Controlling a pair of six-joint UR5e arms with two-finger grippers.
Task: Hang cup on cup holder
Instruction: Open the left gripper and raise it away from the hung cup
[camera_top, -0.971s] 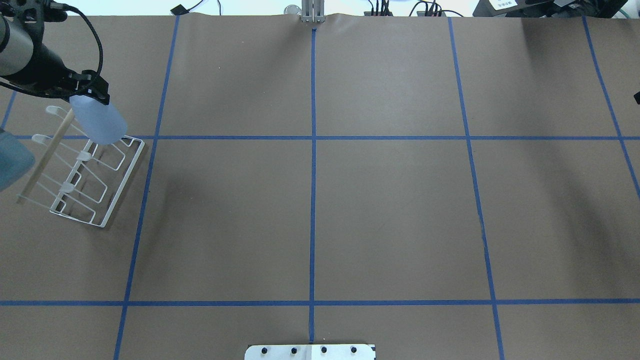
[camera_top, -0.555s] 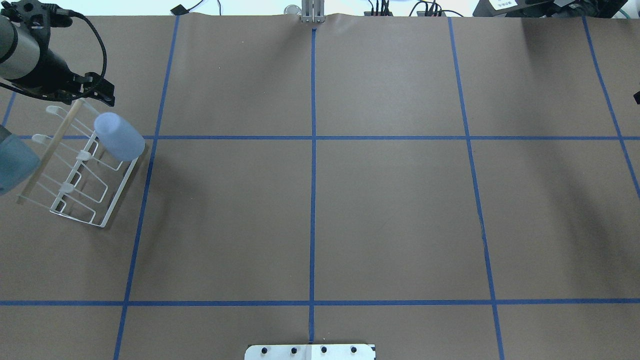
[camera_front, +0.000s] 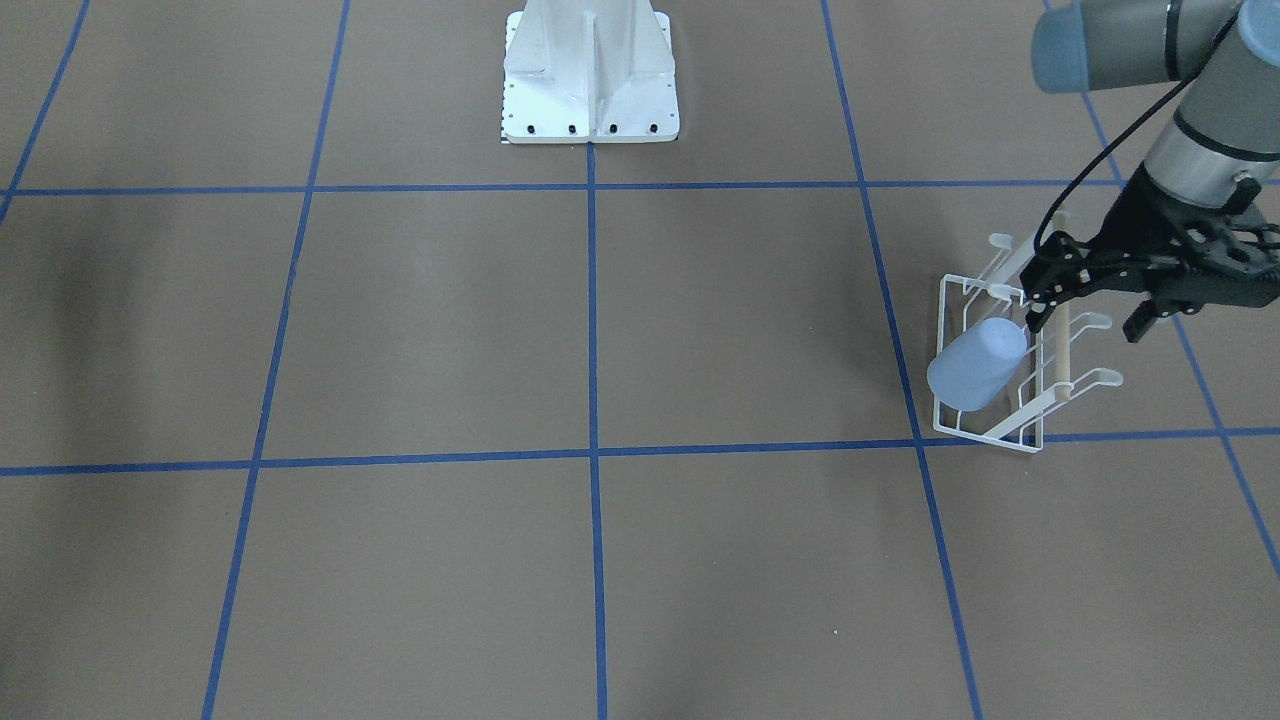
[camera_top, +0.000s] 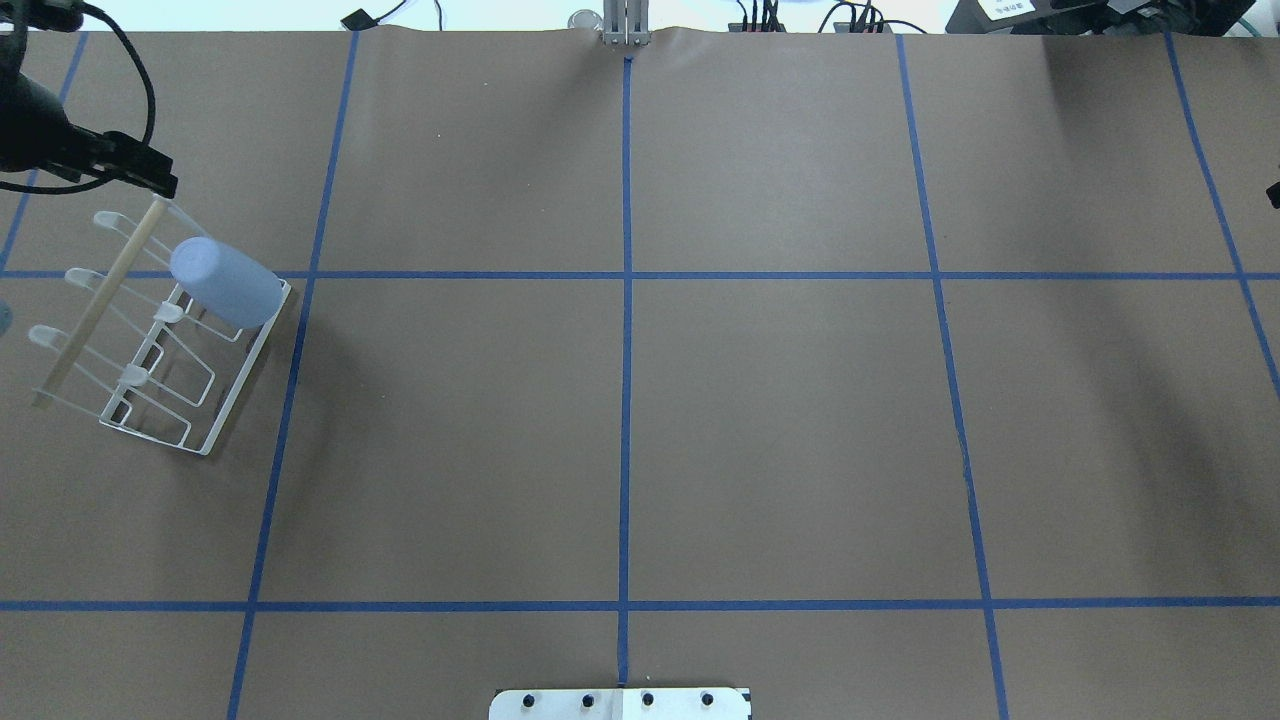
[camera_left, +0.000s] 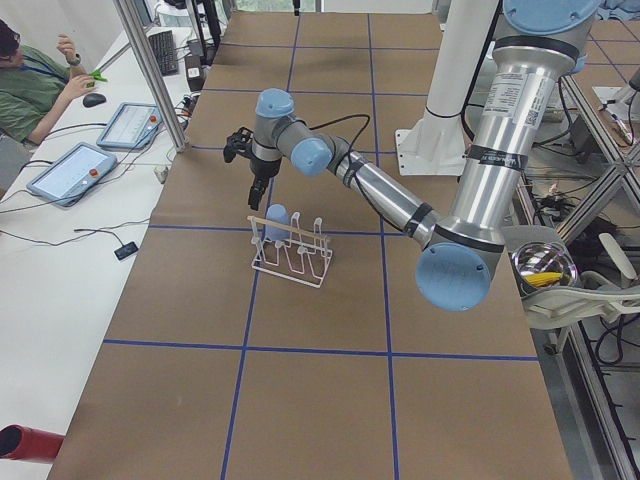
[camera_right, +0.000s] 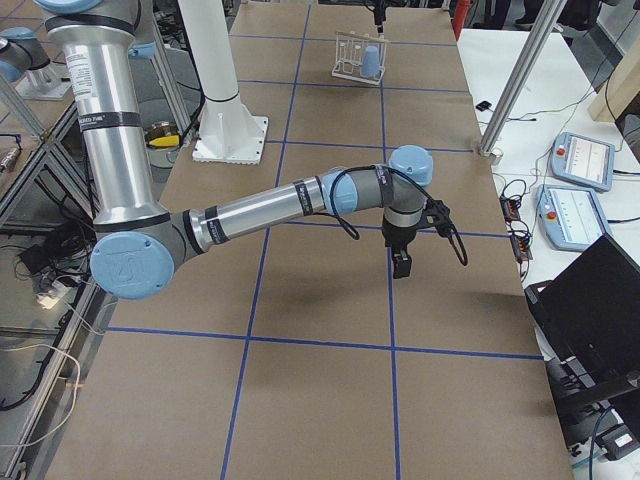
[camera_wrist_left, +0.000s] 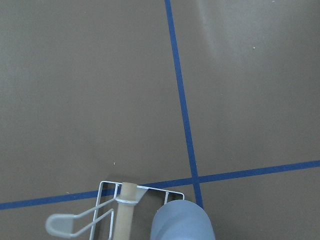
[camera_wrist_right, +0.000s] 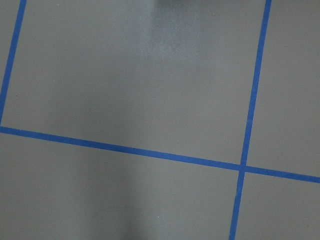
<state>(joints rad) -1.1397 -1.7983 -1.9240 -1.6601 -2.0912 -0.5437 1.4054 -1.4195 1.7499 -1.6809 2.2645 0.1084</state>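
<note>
The pale blue cup hangs tilted, mouth down, over a prong at the far end of the white wire cup holder, at the table's left. It also shows in the front view and the left wrist view. My left gripper is open and empty, raised just above and beyond the holder's wooden dowel, clear of the cup. My right gripper hangs over bare table far to the right; I cannot tell whether it is open or shut.
The white bolted robot base stands at the near middle edge. Brown paper with blue tape lines covers the table. Operators' tablets and a laptop sit on a side bench beyond the far edge.
My left gripper let go of the cup, which dropped onto the holder's prong and settled. The gripper then drew back up and to the left, open.
</note>
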